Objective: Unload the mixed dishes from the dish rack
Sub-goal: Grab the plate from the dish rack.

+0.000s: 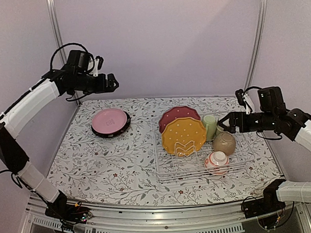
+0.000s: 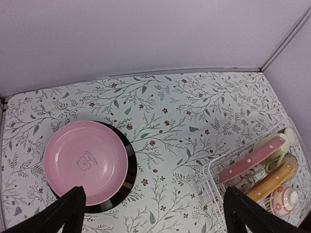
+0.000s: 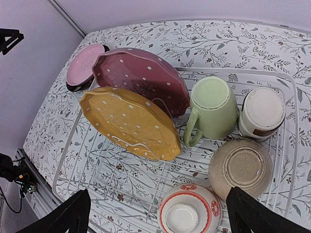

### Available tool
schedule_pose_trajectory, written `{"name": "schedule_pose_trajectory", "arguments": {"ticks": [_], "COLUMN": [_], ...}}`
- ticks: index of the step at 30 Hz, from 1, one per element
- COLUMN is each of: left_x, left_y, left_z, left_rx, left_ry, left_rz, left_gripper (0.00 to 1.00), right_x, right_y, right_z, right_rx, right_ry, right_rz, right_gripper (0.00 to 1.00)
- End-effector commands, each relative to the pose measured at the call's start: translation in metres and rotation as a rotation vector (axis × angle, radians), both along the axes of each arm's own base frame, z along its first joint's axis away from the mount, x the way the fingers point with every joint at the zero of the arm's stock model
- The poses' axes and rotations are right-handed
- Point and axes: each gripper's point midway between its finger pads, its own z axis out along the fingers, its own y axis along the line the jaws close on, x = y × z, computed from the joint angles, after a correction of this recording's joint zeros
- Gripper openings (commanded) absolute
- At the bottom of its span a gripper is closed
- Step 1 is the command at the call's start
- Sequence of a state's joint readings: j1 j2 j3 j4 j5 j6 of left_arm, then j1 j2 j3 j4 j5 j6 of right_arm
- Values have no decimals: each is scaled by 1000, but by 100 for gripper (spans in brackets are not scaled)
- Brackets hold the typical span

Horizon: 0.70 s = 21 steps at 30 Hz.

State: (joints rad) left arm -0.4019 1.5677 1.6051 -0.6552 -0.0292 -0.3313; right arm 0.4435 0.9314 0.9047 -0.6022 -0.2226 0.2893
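Left gripper (image 1: 112,82) released, fingers spread wide, nothing held. It hangs high over the table's 10 o'clock side. Right gripper (image 1: 223,122) also released and empty, level with the dish rack's (image 1: 162,175) 2 o'clock corner, just above the cups.

Rack sits at 4 o'clock on the floral tablecloth (image 1: 106,164).

In the rack:
- maroon dotted plate (image 1: 178,114) on edge at 11 o'clock, leaning.
- orange plate (image 1: 184,136) on edge, directly in front of it, overlapping.
- pale green cup (image 1: 210,126) at 1 o'clock, base toward the right wrist camera.
- small grey-white cup (image 3: 262,110) just beside the green one, at its 3 o'clock in the wrist view.
- tan bowl (image 1: 224,142) at 3 o'clock, base up.
- white-and-red patterned bowl (image 1: 216,162) at 5 o'clock, base up.

Out of the rack: pink plate (image 1: 109,119) at the table's 10 o'clock, flat on a dark-rimmed plate (image 2: 127,179), of which only the rim shows.
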Motion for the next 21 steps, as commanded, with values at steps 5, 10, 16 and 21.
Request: {"name": "schedule_pose_trajectory", "arguments": {"ticks": [5, 10, 16, 21], "left_x": [-88, -133, -139, -131], "left_y": [-92, -144, -194, -233], "left_z": [11, -6, -34, -50], "left_rx": [182, 268, 343, 315], "left_ry": [-103, -137, -114, -72], "left_rz": [-590, -892, -1108, -1221], "left_gripper": [99, 95, 90, 87], "right_x": [1, -4, -6, -13], "right_y": [1, 1, -3, -3], "right_z": [11, 9, 10, 6], "right_rx": [16, 19, 32, 37], "right_ry": [-17, -16, -29, -19], "right_rz": [10, 19, 0, 15], "right_gripper": [99, 99, 99, 99]}}
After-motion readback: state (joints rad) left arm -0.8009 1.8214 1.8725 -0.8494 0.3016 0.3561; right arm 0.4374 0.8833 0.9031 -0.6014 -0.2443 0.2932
